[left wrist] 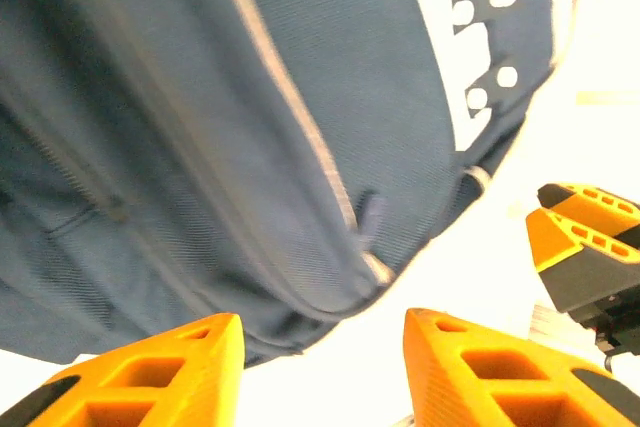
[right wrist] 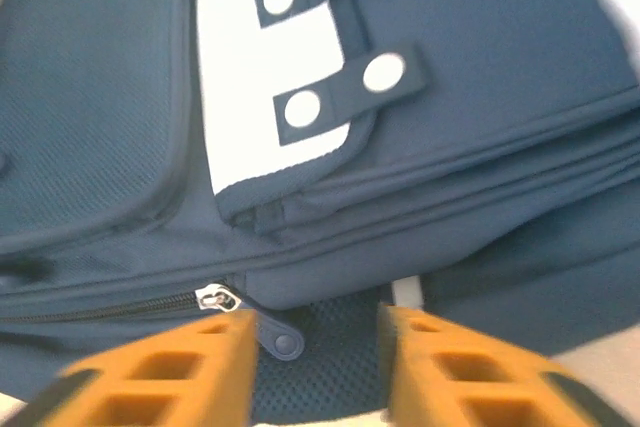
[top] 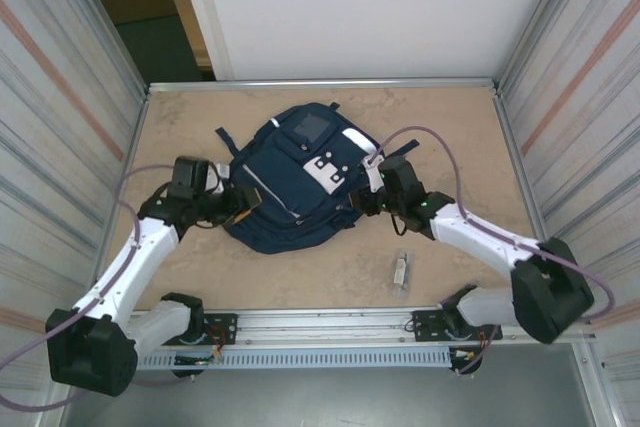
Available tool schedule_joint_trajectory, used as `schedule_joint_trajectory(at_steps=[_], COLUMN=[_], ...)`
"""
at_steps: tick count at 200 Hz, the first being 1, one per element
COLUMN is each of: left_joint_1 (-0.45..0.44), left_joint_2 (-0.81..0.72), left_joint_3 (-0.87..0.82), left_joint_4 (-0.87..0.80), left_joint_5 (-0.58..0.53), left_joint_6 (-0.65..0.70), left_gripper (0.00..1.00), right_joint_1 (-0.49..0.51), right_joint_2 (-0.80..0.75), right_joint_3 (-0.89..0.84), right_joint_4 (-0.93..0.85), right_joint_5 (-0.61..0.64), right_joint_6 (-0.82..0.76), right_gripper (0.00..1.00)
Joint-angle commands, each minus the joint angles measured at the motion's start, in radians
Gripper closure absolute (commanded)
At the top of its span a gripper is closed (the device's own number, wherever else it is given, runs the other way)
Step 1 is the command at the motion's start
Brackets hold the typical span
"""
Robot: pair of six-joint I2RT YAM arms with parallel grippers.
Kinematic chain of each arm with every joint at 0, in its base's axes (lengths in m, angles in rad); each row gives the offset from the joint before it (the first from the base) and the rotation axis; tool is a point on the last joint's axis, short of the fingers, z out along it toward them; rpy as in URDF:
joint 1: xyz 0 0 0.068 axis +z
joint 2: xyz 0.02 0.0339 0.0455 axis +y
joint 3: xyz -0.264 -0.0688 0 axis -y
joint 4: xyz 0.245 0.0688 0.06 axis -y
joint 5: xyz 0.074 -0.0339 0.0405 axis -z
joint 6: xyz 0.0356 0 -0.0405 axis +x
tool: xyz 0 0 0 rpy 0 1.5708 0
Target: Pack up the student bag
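The student bag [top: 295,182], navy blue with white patches, lies flat in the middle of the table. My left gripper [top: 238,209] is at its near left edge. In the left wrist view this gripper [left wrist: 322,372] is open, with bare table between the orange fingers [left wrist: 165,372] and the bag's fabric [left wrist: 200,127] just beyond the tips. My right gripper [top: 372,197] is at the bag's right edge. It is open too [right wrist: 315,372], straddling dark mesh, with a silver zipper slider [right wrist: 215,298] and its blue pull tab [right wrist: 280,337] beside the left finger.
A small pale object [top: 401,270] lies on the table near the front, right of centre. Ribbed metal walls close in both sides, and a rail [top: 330,325] runs along the near edge. The right gripper's orange fingers [left wrist: 585,242] appear in the left wrist view.
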Motion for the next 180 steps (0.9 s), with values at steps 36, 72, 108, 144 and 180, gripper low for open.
schedule_joint_trajectory(at_steps=[36,72,108,144,180], left_joint_1=[-0.043,-0.072,-0.090,-0.113,-0.131], left_joint_2=[0.122,0.239,0.278,0.334,0.379], left_joint_3=[0.093,0.103,0.099,0.097,0.116], left_joint_4=[-0.044,0.053,0.063,0.077,0.094], left_joint_5=[-0.095,-0.129,-0.233,-0.276,-0.297], left_joint_6=[0.013,-0.054,-0.081,-0.095,-0.117], left_gripper=[0.45,0.42,0.40,0.39,0.39], right_joint_1=[0.009,-0.056,-0.025,0.081,0.139], right_joint_2=[-0.193,-0.215,-0.177,-0.148,-0.070], right_joint_3=[0.043,0.103,0.121,0.090,0.105], right_joint_4=[-0.066,-0.225,-0.259,-0.216,-0.200], right_joint_5=[0.328,0.145,-0.054,-0.068,-0.128], right_joint_6=[-0.037,0.176,0.114,-0.008,-0.087], right_gripper=[0.01,0.01,0.00,0.05,0.04])
